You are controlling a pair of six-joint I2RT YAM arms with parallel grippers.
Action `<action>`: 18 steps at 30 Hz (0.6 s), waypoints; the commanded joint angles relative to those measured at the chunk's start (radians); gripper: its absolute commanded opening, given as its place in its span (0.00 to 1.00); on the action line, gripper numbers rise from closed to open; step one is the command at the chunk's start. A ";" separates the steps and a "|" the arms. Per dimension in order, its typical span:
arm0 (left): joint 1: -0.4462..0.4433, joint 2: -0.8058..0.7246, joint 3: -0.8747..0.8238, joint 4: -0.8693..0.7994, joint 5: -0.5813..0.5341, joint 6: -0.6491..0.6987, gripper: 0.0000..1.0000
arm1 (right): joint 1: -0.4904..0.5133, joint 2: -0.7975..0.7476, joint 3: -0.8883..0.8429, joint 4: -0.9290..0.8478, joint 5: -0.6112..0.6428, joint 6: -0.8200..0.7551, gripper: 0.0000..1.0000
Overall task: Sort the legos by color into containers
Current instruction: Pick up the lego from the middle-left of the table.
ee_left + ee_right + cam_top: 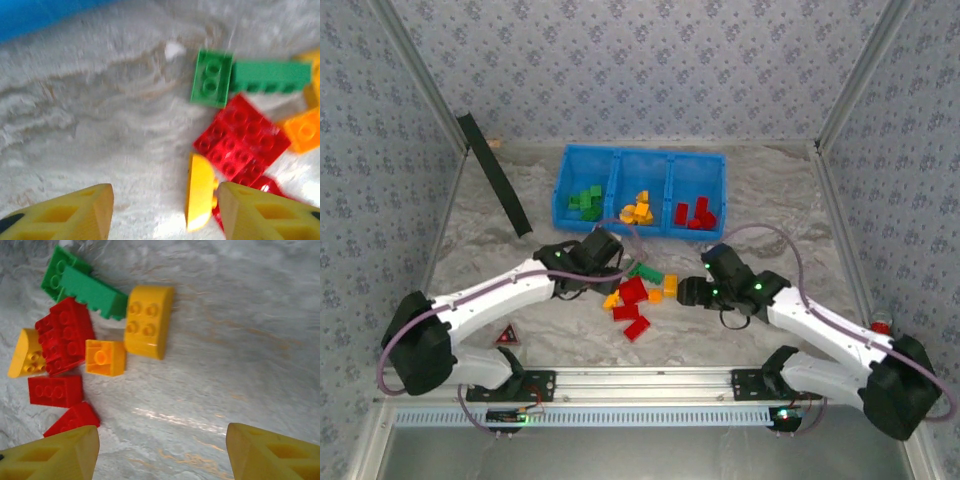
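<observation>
The left gripper (pixel 165 212) hung wide open and empty beside the loose legos (pixel 638 292) heaped just near of the blue tray (pixel 562 205), and the right gripper (pixel 162 455) gaped empty too, so both working one tight pile could have collided or pinched two touching pieces of different colours.

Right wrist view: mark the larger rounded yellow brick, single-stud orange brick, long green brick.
larger rounded yellow brick (pixel 148 322), right wrist view, studded top face.
single-stud orange brick (pixel 101 357), right wrist view, its stud.
long green brick (pixel 92 292), right wrist view, middle of flat face.
</observation>
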 commanded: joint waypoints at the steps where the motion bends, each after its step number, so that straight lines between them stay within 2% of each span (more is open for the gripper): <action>1: 0.005 -0.013 -0.047 0.040 0.057 -0.036 0.62 | 0.062 0.070 0.066 0.015 0.032 0.003 0.69; 7: 0.006 0.033 -0.096 0.105 0.111 -0.038 0.69 | 0.173 0.172 0.141 0.008 0.054 0.049 0.69; 13: 0.006 0.072 -0.113 0.161 0.176 -0.028 0.69 | 0.228 0.197 0.149 0.007 0.067 0.106 0.69; 18: 0.006 0.109 -0.131 0.192 0.179 -0.028 0.66 | 0.252 0.188 0.146 -0.011 0.078 0.138 0.69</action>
